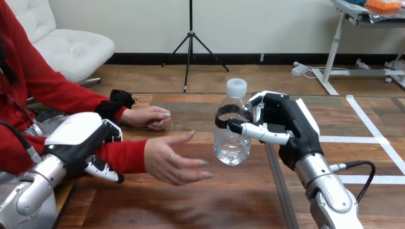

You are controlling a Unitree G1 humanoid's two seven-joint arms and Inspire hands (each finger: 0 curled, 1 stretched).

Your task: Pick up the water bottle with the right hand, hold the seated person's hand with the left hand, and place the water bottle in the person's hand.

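"Black-and-white fingers (258, 131) on the right hand (286, 129): what are they doing?"

"Curled round the water bottle (232, 148), gripping it just under its shoulder. The bottle stands upright in that grip, its white cap (236, 88) above the fingers. Its base clears the wooden table (229, 200)."

"And on the bottle's far side from that palm?"

"The person's open hand (174, 160), palm turned toward the bottle, fingertips near it but apart."

"The left hand (81, 136)?"

"It sits behind that open hand, on the person's red-sleeved forearm (126, 155). Its fingers hook over the sleeve and its thumb lies under it, so it is closed on the forearm. Past it, the person's other hand (148, 117) rests on the table."
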